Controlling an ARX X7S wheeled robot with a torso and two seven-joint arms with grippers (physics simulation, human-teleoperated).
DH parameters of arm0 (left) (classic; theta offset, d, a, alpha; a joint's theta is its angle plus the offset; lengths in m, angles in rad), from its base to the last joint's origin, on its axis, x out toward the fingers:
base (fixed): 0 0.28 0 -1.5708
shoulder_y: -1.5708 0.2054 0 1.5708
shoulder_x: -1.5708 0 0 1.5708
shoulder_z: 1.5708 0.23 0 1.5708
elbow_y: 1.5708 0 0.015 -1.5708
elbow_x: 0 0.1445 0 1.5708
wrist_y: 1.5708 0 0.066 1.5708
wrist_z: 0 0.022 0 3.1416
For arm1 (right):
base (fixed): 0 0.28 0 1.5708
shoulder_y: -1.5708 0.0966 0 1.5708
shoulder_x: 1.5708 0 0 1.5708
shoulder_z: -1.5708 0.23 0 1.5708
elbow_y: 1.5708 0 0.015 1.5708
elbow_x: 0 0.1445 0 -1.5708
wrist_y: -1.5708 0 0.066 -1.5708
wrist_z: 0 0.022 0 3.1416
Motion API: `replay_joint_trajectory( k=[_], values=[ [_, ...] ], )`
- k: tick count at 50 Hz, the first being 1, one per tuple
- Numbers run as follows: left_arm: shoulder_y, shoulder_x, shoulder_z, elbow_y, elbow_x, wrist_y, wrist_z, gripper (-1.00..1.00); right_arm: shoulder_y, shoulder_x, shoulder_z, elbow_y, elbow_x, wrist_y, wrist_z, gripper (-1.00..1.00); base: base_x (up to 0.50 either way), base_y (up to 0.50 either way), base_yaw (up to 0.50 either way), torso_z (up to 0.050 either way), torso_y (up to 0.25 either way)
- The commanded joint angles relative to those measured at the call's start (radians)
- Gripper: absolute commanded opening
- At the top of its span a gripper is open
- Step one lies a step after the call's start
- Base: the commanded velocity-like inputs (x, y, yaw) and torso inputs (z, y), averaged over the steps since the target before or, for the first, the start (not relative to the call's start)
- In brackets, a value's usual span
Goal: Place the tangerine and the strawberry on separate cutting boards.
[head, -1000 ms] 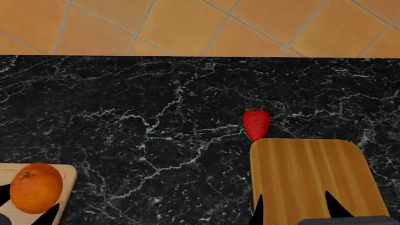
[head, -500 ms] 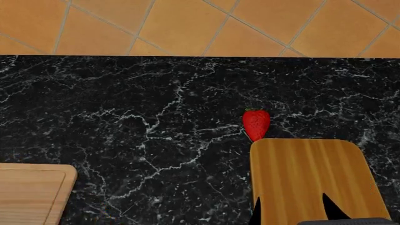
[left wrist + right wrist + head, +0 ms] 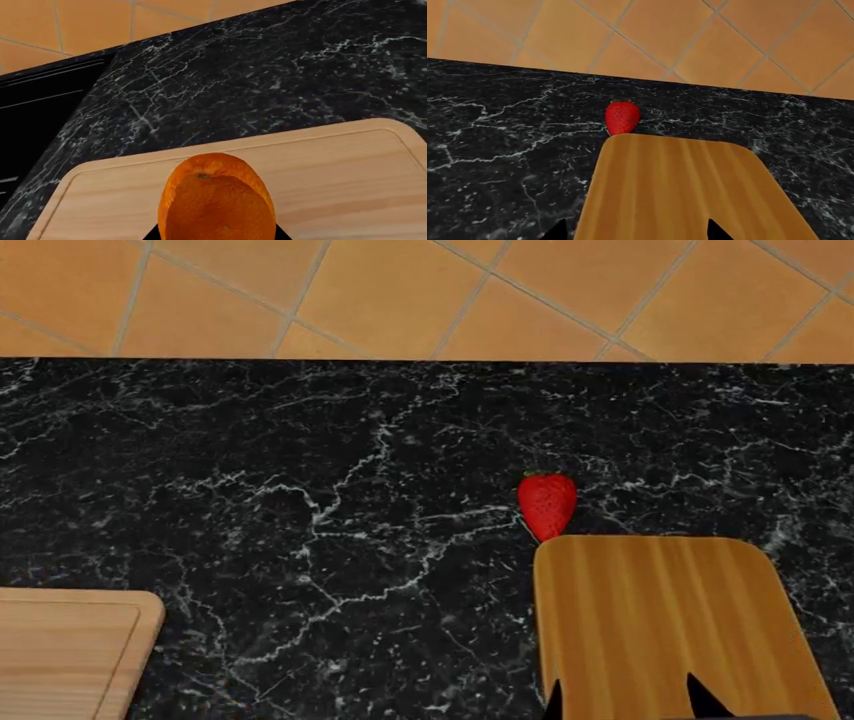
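The head view looks steeply down on the black marble table [image 3: 334,500], with the tiled wall [image 3: 400,290] beyond its far edge. The right wrist view sits low and near, facing forward over the golden-brown board [image 3: 680,190] toward the strawberry [image 3: 622,117]. Both views share this board [image 3: 667,620] and the strawberry [image 3: 546,502]. The left wrist view is very near the tangerine [image 3: 217,200], above the pale board [image 3: 347,175]. The head view shows only a corner of that board [image 3: 67,650].
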Motion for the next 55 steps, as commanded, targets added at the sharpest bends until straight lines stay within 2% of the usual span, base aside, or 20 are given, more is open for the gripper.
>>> replay_joint_trajectory(
  k=[1,13,14,16,24,33,36,38,40,41,44,47,48,50,53,55],
  values=[
    [-0.005,0.008,0.040,-0.021,0.003,-0.002,0.011,-1.00,0.002,0.004,0.010,0.025,0.004,-0.010,-0.009,1.00,0.00,0.00,0.00,0.000,0.000],
    [0.021,-0.008,0.014,0.000,0.004,-0.004,-0.004,-1.00,-0.001,0.007,0.008,0.024,0.008,-0.012,-0.004,1.00,0.00,0.00,0.00,0.000,0.000],
    [0.006,-0.002,0.015,0.004,-0.008,-0.018,-0.012,1.00,0.000,0.008,0.007,0.024,0.008,-0.014,-0.004,1.00,0.00,0.00,0.00,0.000,0.000],
    [-0.028,0.007,0.038,0.005,-0.009,-0.036,-0.028,1.00,0.000,0.008,0.007,0.021,0.010,-0.013,-0.003,1.00,0.00,0.00,0.00,0.000,0.000],
    [-0.014,0.002,0.031,0.021,-0.006,-0.040,-0.043,1.00,-0.002,0.008,-0.003,0.015,0.011,-0.011,0.003,1.00,0.00,0.00,0.00,0.000,0.000],
    [0.029,-0.004,-0.077,0.085,-0.068,-0.053,-0.064,1.00,0.008,0.009,-0.014,0.024,0.011,-0.013,0.007,1.00,0.00,0.00,0.00,0.000,0.000],
    [0.031,0.001,-0.167,0.155,-0.116,-0.061,-0.103,1.00,0.030,-0.004,0.027,-0.018,0.028,0.026,0.030,1.00,0.00,0.00,0.00,0.000,0.000],
    [-0.004,0.001,-0.231,0.219,-0.207,-0.105,-0.150,1.00,0.096,0.006,0.044,-0.051,0.047,0.095,0.038,1.00,0.00,0.00,0.00,0.000,0.000],
    [-0.017,0.001,-0.266,0.257,-0.262,-0.127,-0.176,1.00,0.134,0.017,0.044,-0.075,0.052,0.145,0.048,1.00,0.00,0.00,0.00,0.000,0.000],
    [-0.067,0.013,-0.255,0.274,-0.294,-0.148,-0.230,1.00,0.173,0.024,0.051,-0.089,0.063,0.195,0.054,1.00,0.00,0.00,0.00,0.000,0.000],
    [-0.040,0.010,-0.360,0.351,-0.417,-0.172,-0.278,1.00,0.307,0.021,0.114,-0.145,0.122,0.357,0.057,1.00,0.00,0.00,0.00,0.000,0.000],
    [-0.010,0.034,-0.376,0.357,-0.405,-0.156,-0.271,1.00,0.414,0.007,0.171,-0.143,0.173,0.480,0.042,1.00,0.00,0.00,0.00,0.000,0.000],
    [-0.003,0.051,-0.386,0.362,-0.363,-0.128,-0.269,1.00,0.503,-0.030,0.251,-0.149,0.219,0.585,0.025,1.00,0.00,0.00,0.00,0.000,0.000],
    [0.016,0.057,-0.450,0.372,-0.395,-0.111,-0.262,1.00,0.580,-0.008,0.248,-0.167,0.253,0.688,0.037,1.00,0.00,0.00,0.00,0.000,0.000],
    [0.013,0.063,-0.504,0.393,-0.460,-0.105,-0.294,1.00,0.672,0.075,0.230,-0.043,0.525,0.692,0.241,1.00,0.00,0.00,0.00,0.000,0.000],
    [0.015,0.088,-0.423,0.415,-0.337,-0.073,-0.271,1.00,0.739,0.154,0.139,0.055,0.682,0.691,0.395,1.00,0.00,0.00,0.00,0.000,0.000]
  ],
)
